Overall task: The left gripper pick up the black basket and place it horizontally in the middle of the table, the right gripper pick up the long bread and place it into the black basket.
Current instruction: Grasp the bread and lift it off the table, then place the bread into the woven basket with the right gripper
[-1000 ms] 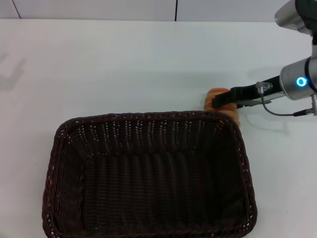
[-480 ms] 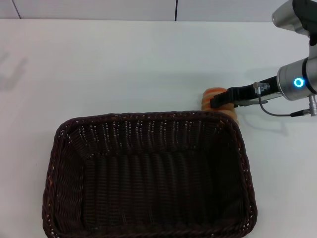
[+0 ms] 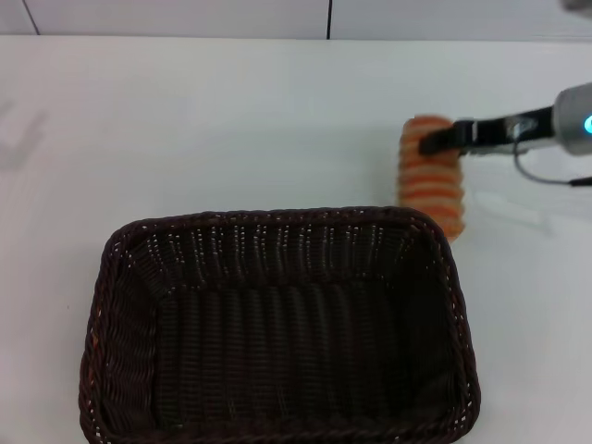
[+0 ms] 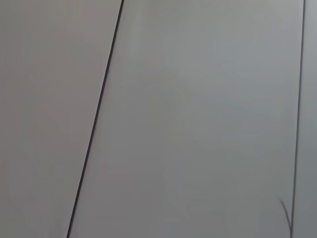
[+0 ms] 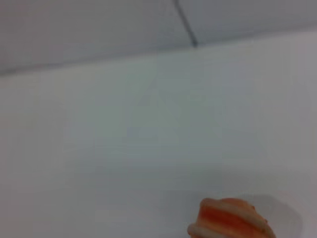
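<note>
The black basket (image 3: 277,324) lies lengthwise across the near middle of the white table (image 3: 185,120), empty. My right gripper (image 3: 435,141) is shut on the long bread (image 3: 431,180) near its far end and holds that end above the table, just beyond the basket's far right corner. The loaf slopes down toward the basket rim. One end of the bread shows in the right wrist view (image 5: 229,220). The left gripper is out of view; the left wrist view shows only grey wall panels.
The right arm with its blue light (image 3: 586,123) reaches in from the right edge. A wall with dark seams (image 3: 329,18) runs along the table's far edge.
The right gripper has lifted the far end of the long bread off the table and moved it up and slightly right; the whole loaf now shows above the basket's rim. The basket has not moved.
</note>
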Robot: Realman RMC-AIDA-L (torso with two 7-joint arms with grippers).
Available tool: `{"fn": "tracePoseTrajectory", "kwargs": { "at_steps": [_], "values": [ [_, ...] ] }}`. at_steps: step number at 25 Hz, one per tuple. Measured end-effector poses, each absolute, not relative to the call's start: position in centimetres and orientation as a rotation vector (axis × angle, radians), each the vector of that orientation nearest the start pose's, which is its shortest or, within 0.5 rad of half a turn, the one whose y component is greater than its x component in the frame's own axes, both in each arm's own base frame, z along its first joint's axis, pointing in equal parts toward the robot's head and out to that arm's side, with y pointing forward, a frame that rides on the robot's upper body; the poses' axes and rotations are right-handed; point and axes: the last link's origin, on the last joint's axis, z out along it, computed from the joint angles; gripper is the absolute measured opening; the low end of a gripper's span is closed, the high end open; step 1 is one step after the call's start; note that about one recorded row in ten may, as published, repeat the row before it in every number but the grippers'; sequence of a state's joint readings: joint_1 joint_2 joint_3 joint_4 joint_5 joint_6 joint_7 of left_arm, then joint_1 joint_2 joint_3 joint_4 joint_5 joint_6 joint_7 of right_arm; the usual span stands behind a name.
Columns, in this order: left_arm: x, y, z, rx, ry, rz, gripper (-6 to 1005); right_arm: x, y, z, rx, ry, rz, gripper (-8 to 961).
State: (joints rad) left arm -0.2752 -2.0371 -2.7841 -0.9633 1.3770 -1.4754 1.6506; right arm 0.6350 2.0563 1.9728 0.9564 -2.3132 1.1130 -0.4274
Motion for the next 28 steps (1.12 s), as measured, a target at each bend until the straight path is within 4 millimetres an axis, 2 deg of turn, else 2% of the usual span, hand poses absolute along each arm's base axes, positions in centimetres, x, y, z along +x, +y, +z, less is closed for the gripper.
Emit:
{"fn": "tracePoseTrajectory", "kwargs": {
  "at_steps": [4, 5, 8, 9, 10, 11, 14, 15, 17, 19, 20, 21, 23, 24, 25, 28],
  "values": [
    [-31.5, 29.8, 20.2, -1.718, -0.52, -1.097, 575, 20.9, 40.5, 2.1, -2.187, 1.437, 0.337, 468],
    [-31.5, 29.8, 20.2, -1.715, -0.52, -1.1, 575, 19.9, 40.0, 3.0, -2.205, 1.384, 0.414, 463],
    [-31.5, 29.8, 20.3, -1.714, -0.519, -1.102, 575, 18.8, 39.5, 4.1, -2.225, 1.319, 0.489, 447],
    [-31.4, 29.8, 20.3, -1.715, -0.518, -1.102, 575, 18.1, 39.1, 4.7, -2.239, 1.28, 0.535, 441],
    [-31.4, 29.8, 20.3, -1.715, -0.518, -1.103, 575, 16.5, 38.3, 5.6, -2.286, 1.2, 0.626, 436],
    [-31.3, 29.9, 20.3, -1.715, -0.517, -1.105, 575, 16.5, 38.3, 5.6, -2.286, 1.2, 0.626, 430],
    [-31.2, 30.0, 20.4, -1.718, -0.514, -1.108, 575, 13.9, 37.2, 6.4, -2.383, 1.088, 0.751, 409],
    [-31.0, 30.2, 20.4, -1.721, -0.51, -1.112, 575, 12.6, 36.5, 6.0, -2.464, 1.048, 0.796, 401],
    [-30.9, 30.2, 20.4, -1.722, -0.508, -1.114, 575, 11.9, 36.1, 5.5, -2.516, 1.033, 0.806, 385],
    [-30.8, 30.3, 20.4, -1.723, -0.506, -1.117, 575, 10.9, 35.6, 4.3, -2.615, 1.015, 0.796, 368],
    [-30.7, 30.4, 20.4, -1.725, -0.504, -1.121, 575, 10.0, 35.1, 3.1, -2.709, 1.006, 0.758, 359],
    [-30.7, 30.4, 20.4, -1.725, -0.504, -1.121, 575, 10.0, 35.1, 3.1, -2.709, 1.006, 0.758, 349],
    [-30.6, 30.6, 20.4, -1.726, -0.501, -1.125, 575, 9.2, 34.2, 1.2, -2.859, 1.012, 0.676, 331],
    [-30.6, 30.6, 20.3, -1.725, -0.503, -1.127, 575, 9.2, 34.2, 1.2, -2.859, 1.012, 0.676, 323],
    [-30.6, 30.7, 20.3, -1.723, -0.505, -1.127, 575, 8.8, 33.6, 0.3, -2.936, 1.015, 0.624, 315],
    [-30.6, 30.8, 20.3, -1.72, -0.508, -1.127, 575, 8.8, 33.1, -0.2, -2.987, 1.019, 0.586, 290]
  ]
}}
